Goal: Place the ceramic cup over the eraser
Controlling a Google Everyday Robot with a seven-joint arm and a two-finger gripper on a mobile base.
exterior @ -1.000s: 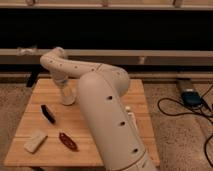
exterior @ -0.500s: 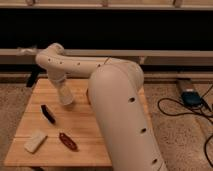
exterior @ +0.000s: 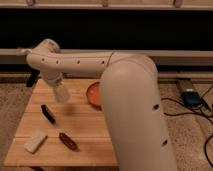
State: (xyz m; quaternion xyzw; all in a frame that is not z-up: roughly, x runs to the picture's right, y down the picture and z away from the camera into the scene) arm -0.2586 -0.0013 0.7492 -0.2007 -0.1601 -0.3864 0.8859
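The ceramic cup (exterior: 61,92), small, white and tapered, hangs tilted just under the end of my white arm, over the back left of the wooden table (exterior: 85,127). My gripper (exterior: 54,82) is at the cup's top, mostly hidden by the wrist, and seems shut on the cup. The eraser (exterior: 48,114), a slim black bar, lies on the table a little in front of and to the left of the cup, apart from it.
An orange bowl (exterior: 93,94) sits at the back middle, partly hidden by my arm. A whitish block (exterior: 36,141) and a reddish-brown oval object (exterior: 68,141) lie near the front left. Cables and a blue device (exterior: 192,97) lie on the floor to the right.
My arm's elbow has swung to the right and nearer the camera. The wrist and the cup have shifted slightly left and up, and the cup now looks tilted.
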